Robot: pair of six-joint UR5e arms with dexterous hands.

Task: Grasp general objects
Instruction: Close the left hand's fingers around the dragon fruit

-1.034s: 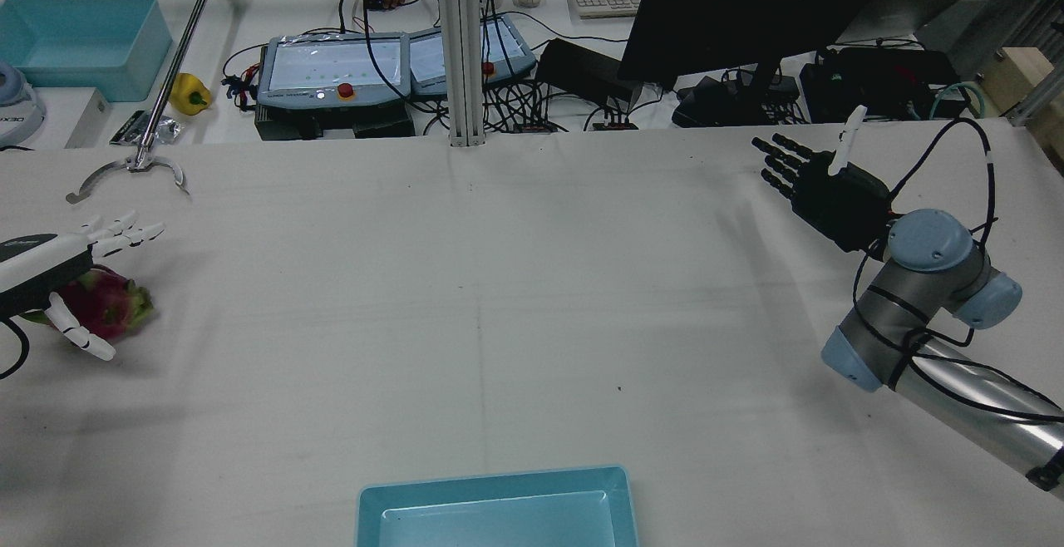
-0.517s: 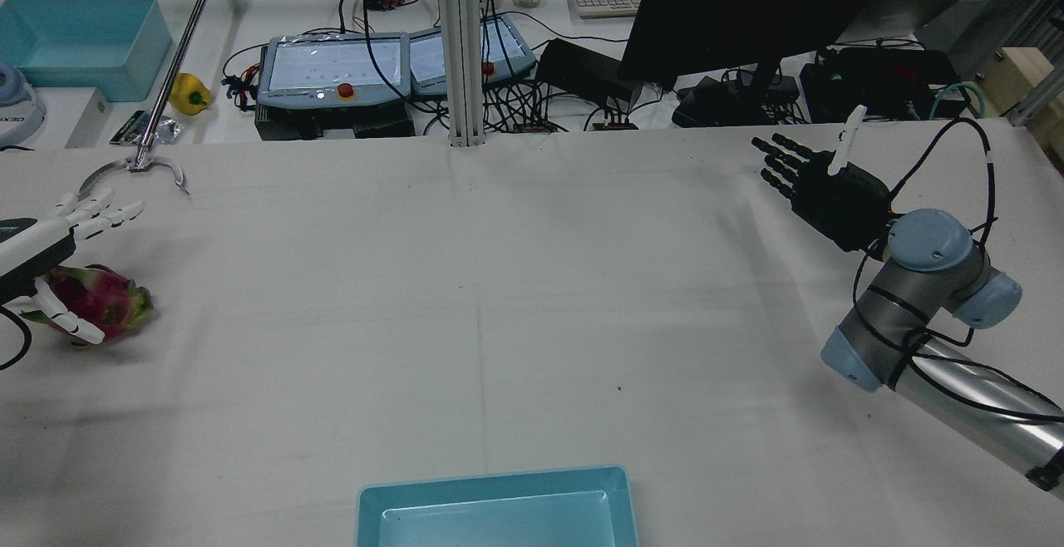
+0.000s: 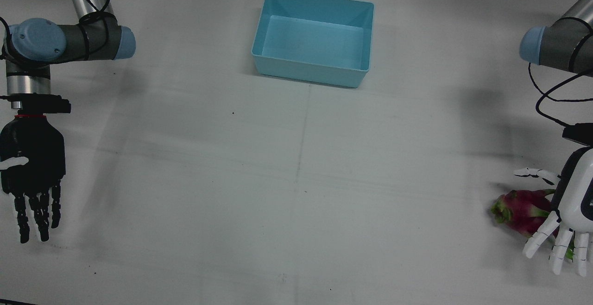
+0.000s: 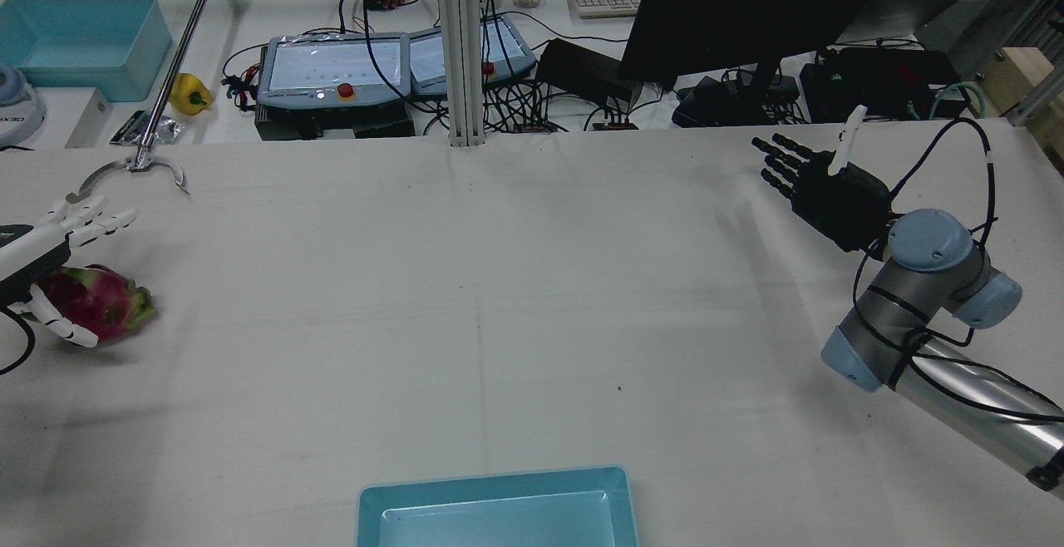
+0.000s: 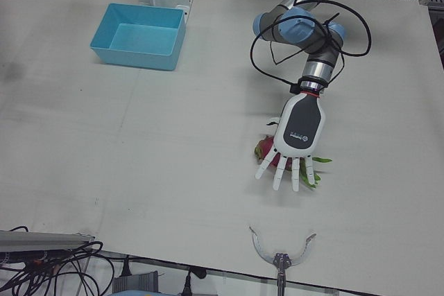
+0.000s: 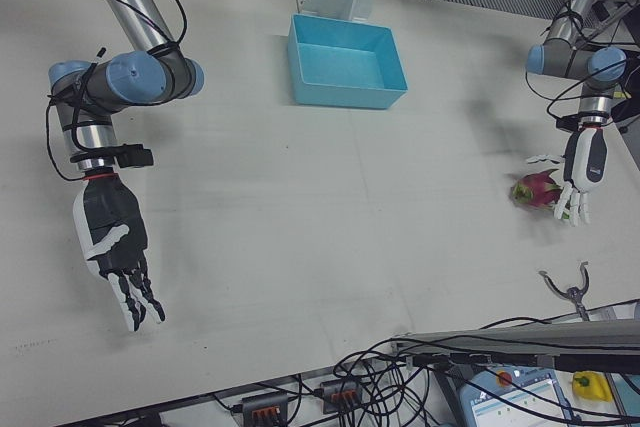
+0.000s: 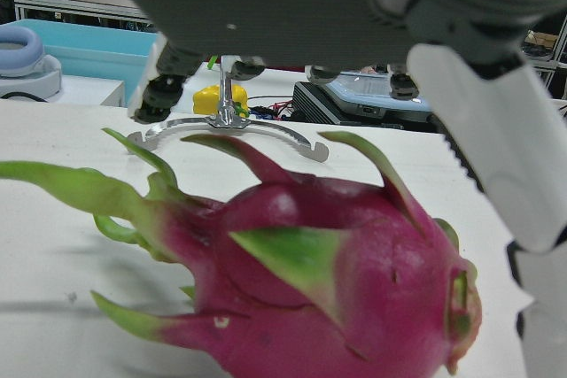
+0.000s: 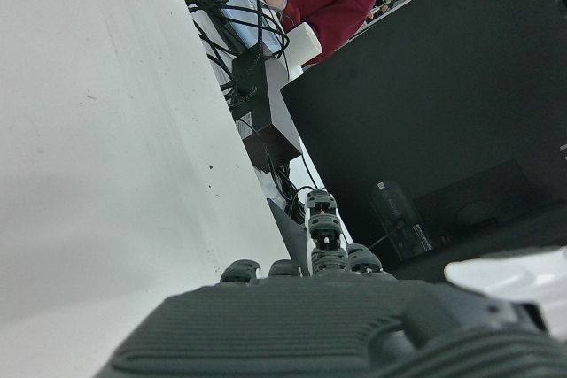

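A pink dragon fruit [image 3: 520,208] with green scales lies on the white table at my far left; it also shows in the rear view [image 4: 100,302], the left-front view [image 5: 264,148], the right-front view [image 6: 535,190] and, close up, the left hand view [image 7: 310,281]. My white left hand [image 3: 573,207] [image 4: 32,258] [image 5: 298,132] hovers open just above it, fingers spread past its far side and the thumb on its near side. My black right hand [image 3: 31,166] [image 4: 823,189] [image 6: 112,242] is open and empty, held above the table at the far right.
A light blue bin [image 3: 305,70] [image 4: 490,479] [image 5: 135,57] stands at the middle of the table's robot-side edge. A metal grabber claw [image 4: 133,169] [image 5: 281,258] [image 7: 226,126] rests on the far edge beyond the fruit. Consoles, cables and a monitor [image 4: 731,7] lie behind.
My left hand has drawn back to the view's left and slightly away across the dragon fruit, fingers still spread. The fruit has barely shifted. The right arm has not moved.
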